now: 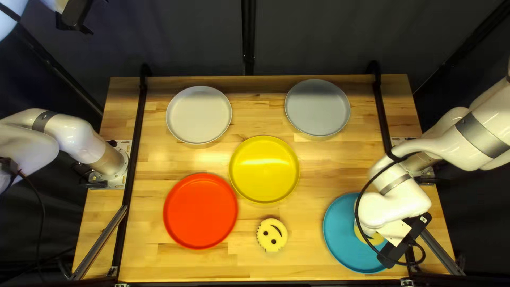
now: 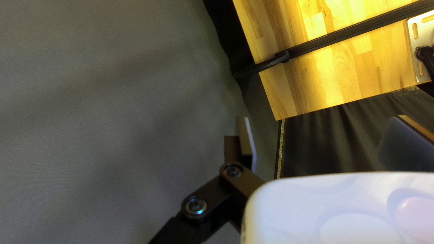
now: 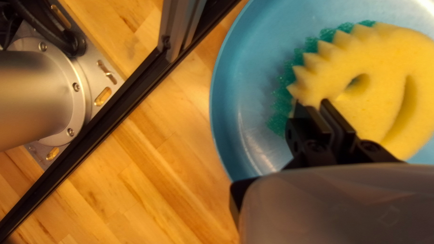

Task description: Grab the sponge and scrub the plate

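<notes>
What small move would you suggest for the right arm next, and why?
I would probably slide the right pincer gently across the blue plate: its fingers appear to pinch the sponge, which is over that plate, green layer underneath.

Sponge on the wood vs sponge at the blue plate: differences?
The loose sponge lies on the table; the other sponge is over the blue plate. From above, the loose sponge shows whole; the other sponge is partly behind my right arm. Both: yellow smileys, spiky edges.
</notes>
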Robot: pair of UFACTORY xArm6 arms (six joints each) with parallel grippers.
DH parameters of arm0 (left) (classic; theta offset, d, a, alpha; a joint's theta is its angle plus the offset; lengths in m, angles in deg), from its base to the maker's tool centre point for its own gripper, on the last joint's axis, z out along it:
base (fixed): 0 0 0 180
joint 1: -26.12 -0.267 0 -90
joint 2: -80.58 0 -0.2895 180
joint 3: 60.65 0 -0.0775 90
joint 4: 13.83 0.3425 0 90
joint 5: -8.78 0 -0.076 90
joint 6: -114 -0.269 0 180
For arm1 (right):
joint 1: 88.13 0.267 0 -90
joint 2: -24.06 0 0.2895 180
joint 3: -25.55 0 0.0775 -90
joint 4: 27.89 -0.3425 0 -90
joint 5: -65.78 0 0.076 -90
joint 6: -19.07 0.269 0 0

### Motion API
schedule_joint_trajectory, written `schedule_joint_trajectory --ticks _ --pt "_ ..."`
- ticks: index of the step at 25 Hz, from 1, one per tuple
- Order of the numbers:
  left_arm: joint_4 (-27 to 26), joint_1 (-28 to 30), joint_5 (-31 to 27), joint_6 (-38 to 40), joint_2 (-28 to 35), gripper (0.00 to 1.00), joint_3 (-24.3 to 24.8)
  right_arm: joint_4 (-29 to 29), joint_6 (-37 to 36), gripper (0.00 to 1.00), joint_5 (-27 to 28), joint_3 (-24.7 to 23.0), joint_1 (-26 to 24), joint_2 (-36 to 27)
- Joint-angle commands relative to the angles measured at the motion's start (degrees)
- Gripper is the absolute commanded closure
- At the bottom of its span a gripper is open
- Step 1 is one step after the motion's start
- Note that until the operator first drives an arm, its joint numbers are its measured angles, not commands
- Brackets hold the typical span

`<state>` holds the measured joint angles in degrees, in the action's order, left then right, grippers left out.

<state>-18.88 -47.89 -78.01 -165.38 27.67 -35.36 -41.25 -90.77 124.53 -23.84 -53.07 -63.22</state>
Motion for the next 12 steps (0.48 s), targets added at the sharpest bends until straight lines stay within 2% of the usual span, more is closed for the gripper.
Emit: schedule_joint_trajectory --ticks 1,4,12 --pt "0.0 0.0 0.0 0.0 0.0 0.0 0.0 0.0 -0.4 1.0 -0.4 -0.8 -0.7 -0.6" --pt "0.0 0.0 0.0 0.0 0.0 0.0 0.0 -0.6 0.0 1.0 -0.6 0.0 0.3 0.5" --pt "0.0 0.0 0.0 0.0 0.0 0.0 0.0 -1.7 3.4 1.0 0.6 6.4 6.0 6.2"
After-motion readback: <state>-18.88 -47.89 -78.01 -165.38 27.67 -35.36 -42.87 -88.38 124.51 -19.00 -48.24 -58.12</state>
